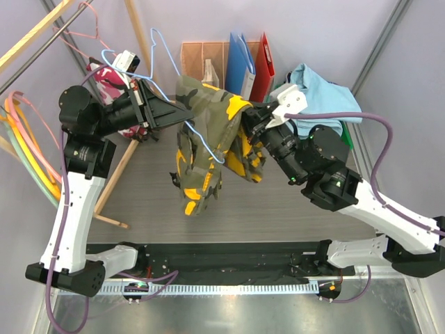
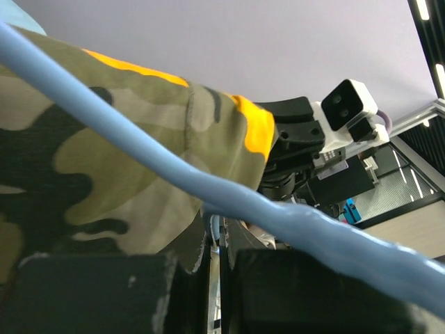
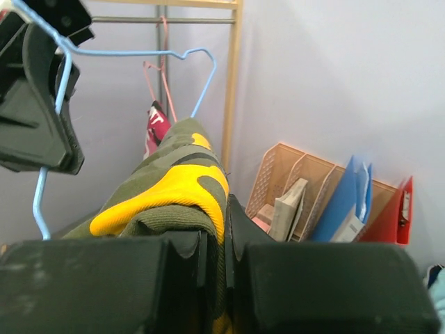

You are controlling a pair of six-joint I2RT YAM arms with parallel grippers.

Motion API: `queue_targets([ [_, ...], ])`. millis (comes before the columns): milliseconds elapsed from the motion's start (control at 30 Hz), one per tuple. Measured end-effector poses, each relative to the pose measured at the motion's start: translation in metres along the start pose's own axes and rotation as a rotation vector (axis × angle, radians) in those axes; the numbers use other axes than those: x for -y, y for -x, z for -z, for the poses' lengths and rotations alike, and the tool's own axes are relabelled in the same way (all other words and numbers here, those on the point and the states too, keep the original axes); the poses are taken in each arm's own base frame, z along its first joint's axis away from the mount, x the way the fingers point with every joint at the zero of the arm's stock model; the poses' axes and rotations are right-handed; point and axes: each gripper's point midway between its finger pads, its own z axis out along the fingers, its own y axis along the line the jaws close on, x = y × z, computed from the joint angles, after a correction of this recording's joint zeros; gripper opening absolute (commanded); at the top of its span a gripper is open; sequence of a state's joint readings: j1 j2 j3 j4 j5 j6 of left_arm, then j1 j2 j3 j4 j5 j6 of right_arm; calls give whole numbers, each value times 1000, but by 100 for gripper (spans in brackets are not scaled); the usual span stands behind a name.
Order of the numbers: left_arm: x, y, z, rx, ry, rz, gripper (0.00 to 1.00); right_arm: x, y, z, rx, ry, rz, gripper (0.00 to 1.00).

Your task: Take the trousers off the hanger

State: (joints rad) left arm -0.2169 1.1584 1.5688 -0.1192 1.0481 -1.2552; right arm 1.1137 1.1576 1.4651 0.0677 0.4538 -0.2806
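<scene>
**Camouflage trousers held between my two arms**

My left end effector (image 1: 182, 115) is closed on the wire of the blue hanger (image 3: 125, 53) and holds it up in the air. My right end effector (image 3: 215, 278) is closed too, and it pinches a yellow and olive fold of the yellow-olive camouflage trousers (image 1: 208, 132) between its fingers. The trousers hang between my two arms, above the desk (image 1: 278, 209), and the legs drop down toward it. The blue wire crosses over the cloth, so the trousers are not yet free from the hanger. Behind my right arm lies a light blue garment (image 1: 323, 87). Behind my left arm, near the wooden rack (image 1: 139, 31), I see a pink camouflage garment (image 1: 108, 78).
</scene>
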Motion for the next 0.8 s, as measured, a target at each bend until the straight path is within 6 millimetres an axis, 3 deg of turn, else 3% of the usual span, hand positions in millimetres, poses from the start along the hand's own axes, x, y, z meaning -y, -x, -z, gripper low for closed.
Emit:
queue_targets([
  [300,-4,3,0,14,11,-3,0,27,39,7,36,-90,-30,1],
  [467,-12,4,-1,18,21,12,0,36,74,0,88,-113,-18,1],
  [600,-22,3,-2,27,36,31,0,37,96,-10,130,-121,7,1],
  [800,-31,4,-2,49,56,50,0,22,120,-37,199,-92,3,1],
])
